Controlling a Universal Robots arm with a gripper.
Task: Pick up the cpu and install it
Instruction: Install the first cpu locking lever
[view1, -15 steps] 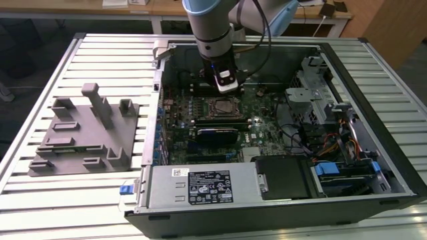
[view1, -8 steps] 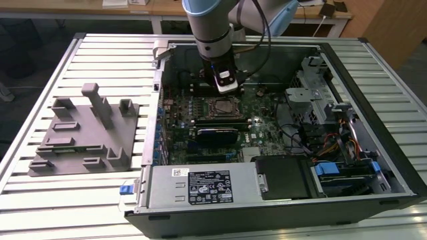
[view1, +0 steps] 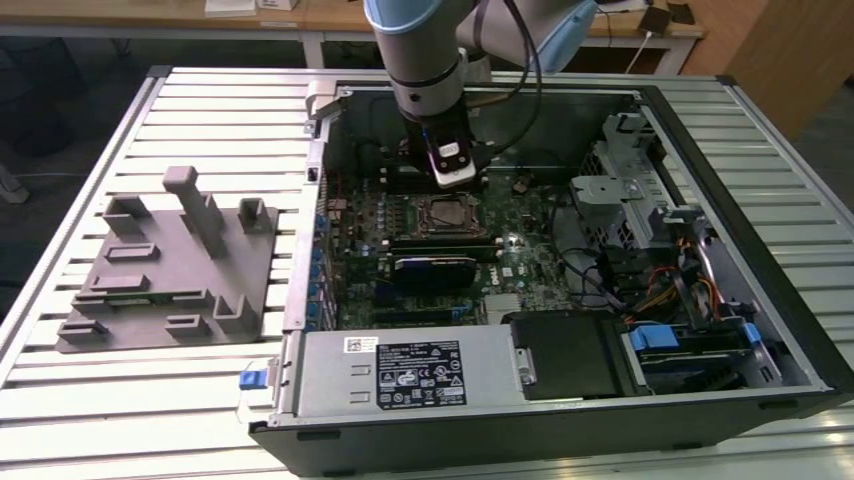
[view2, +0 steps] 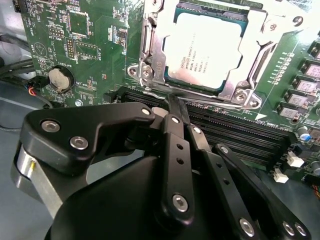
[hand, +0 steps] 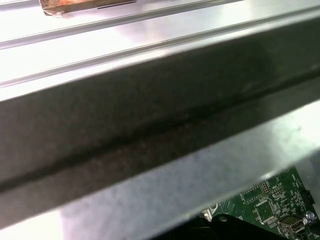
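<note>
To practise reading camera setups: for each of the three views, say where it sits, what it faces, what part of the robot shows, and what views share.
Exterior view: off the arm, looking down on the open computer case; the arm shows.
Second wrist view: at the wrist, facing the cpu in its socket; shut gripper in front.
First wrist view: at the wrist, facing the case wall.
Shared: the green motherboard.

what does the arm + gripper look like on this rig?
In the exterior view the arm is a silver-grey tube with pale blue joint caps and a black cable alongside. In the second wrist view the gripper is matte black: flat bar linkages with silver screw heads and a silver ring at its base.
</note>
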